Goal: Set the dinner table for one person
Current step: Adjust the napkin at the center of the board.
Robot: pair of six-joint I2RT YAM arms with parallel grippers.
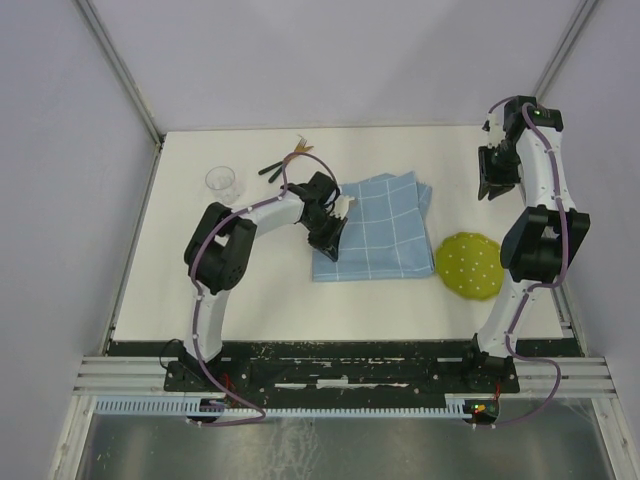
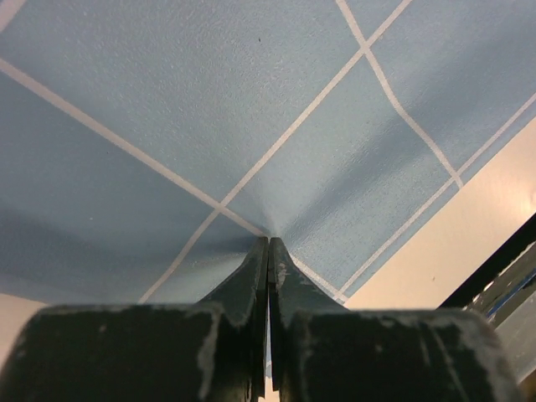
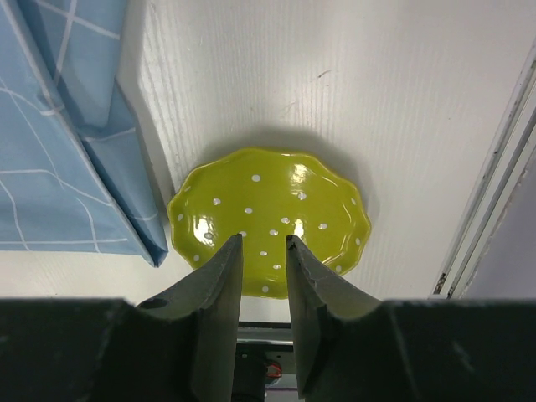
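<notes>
On the off-white dinner table [image 1: 250, 295] lies a light-blue cloth with a white grid [image 1: 380, 225], partly folded at its right corner. My left gripper [image 1: 330, 238] is at the cloth's left edge. In the left wrist view its jaws [image 2: 269, 240] are shut and pinch a pucker of the cloth [image 2: 209, 109]. My right gripper [image 1: 495, 180] hangs open above the table's right side with nothing between its fingers. The right wrist view has it [image 3: 264, 239] high above a lime-green plate with white dots [image 3: 268, 213], which sits right of the cloth [image 1: 468, 265].
A clear glass [image 1: 224, 182] stands at the back left. Dark-handled cutlery [image 1: 288, 158] lies behind the left arm. The table's right edge has a metal rail [image 3: 494, 193]. Tent walls close the back and sides.
</notes>
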